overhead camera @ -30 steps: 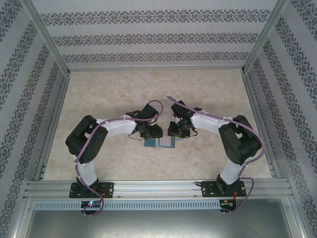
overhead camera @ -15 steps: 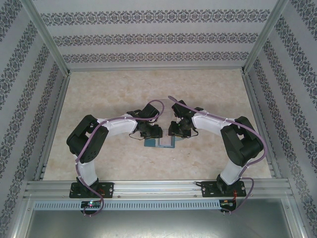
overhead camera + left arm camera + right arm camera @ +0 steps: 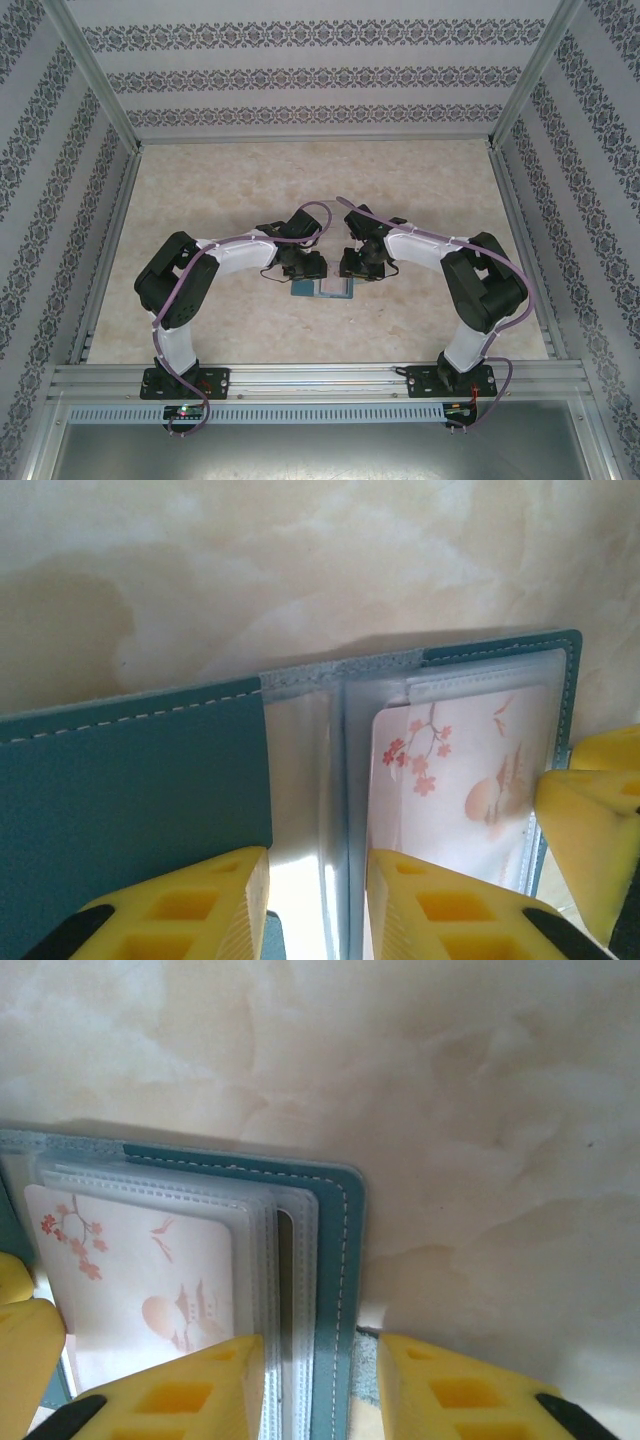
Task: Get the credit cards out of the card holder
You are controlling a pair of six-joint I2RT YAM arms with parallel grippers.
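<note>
Honestly, the card holder [image 3: 322, 290] just lies open on the surface [image 3: 300, 190] between the arms. The left gripper [image 3: 315, 870] has its fingers apart astride the spine fold, and the right gripper [image 3: 322, 1352] is apart too, straddling the outer cover edge. Probably best if the left pins the spine while the right shifts inward onto the blossom-print card [image 3: 460, 770] and slides it out along its sleeve. Versus a second ago, hardly anything has moved.

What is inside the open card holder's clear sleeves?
A pale card with pink blossoms sits in the top sleeve. The stacked sleeves beneath it are covered, but the edge of a dark olive card shows.
</note>
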